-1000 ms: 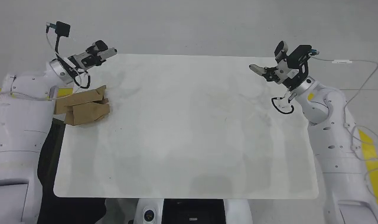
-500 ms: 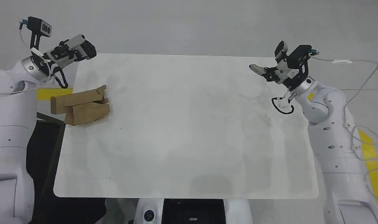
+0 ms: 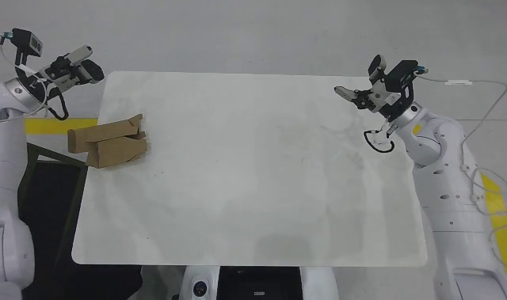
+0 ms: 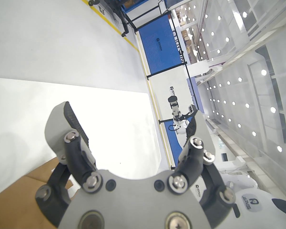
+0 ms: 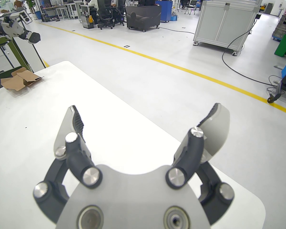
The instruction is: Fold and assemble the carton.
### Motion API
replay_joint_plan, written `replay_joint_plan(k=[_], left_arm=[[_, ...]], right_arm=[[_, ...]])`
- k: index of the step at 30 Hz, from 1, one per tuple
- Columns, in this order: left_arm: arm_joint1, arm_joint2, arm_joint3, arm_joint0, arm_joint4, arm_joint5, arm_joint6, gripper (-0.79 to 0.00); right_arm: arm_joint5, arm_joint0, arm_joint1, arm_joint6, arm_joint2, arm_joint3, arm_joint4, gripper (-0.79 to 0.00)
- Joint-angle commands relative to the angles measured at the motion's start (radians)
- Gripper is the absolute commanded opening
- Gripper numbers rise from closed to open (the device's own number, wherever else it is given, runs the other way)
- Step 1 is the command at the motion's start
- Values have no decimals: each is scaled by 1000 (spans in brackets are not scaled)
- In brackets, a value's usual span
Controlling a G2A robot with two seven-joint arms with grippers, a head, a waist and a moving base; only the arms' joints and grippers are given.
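Note:
A brown cardboard carton (image 3: 108, 142) lies partly folded on the white table's left edge, its flaps loose; it shows far off as the carton (image 5: 20, 80) and as a corner of the carton (image 4: 26, 187). My left gripper (image 3: 85, 68) hangs open beyond the table's far left corner, above and behind the carton, holding nothing; its own view shows the left gripper (image 4: 131, 117) with jaws wide apart. My right gripper (image 3: 346, 93) is open and empty over the table's far right edge, seen also as the right gripper (image 5: 145, 115).
The white table (image 3: 253, 189) is bare across its middle and right side. Beyond the far edge is open floor with a yellow line (image 5: 181, 69). A green-framed stand (image 5: 16, 53) is beside the table's left end.
The left arm has swung out to the left and back, away from the table's far left corner and the carton. The right arm and the carton have stayed put.

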Motion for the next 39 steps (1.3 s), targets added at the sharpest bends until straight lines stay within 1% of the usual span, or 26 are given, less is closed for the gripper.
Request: replay_joint_plan(k=[1,5,9,13,19,21,22,25,32,39], left_arm=[[7,-2,43,-21,28,-6,-1,0],[22,0,105,-56,84,-25,-27,0],[35,11,145,-78,140,-24,-29,0],[52,14,209,-94,192,-50,-3,0],[78,21,302,-115,278,-32,59,0],[91,38,312,-114,362,-57,125,0],[95,41,325,-114,378,-48,144,0],[106,48,350,-113,415,-43,153,0],[117,58,383,-97,443,-7,154,0],[118,94,383,-66,515,14,101,0]], right_arm=[[0,0,0,0,0,0,0,0],[0,0,0,0,0,0,0,0],[0,0,0,0,0,0,0,0],[0,0,0,0,0,0,0,0],[0,0,0,0,0,0,0,0],[0,0,0,0,0,0,0,0],[0,0,0,0,0,0,0,0],[0,0,0,0,0,0,0,0],[0,0,0,0,0,0,0,0],[0,0,0,0,0,0,0,0]])
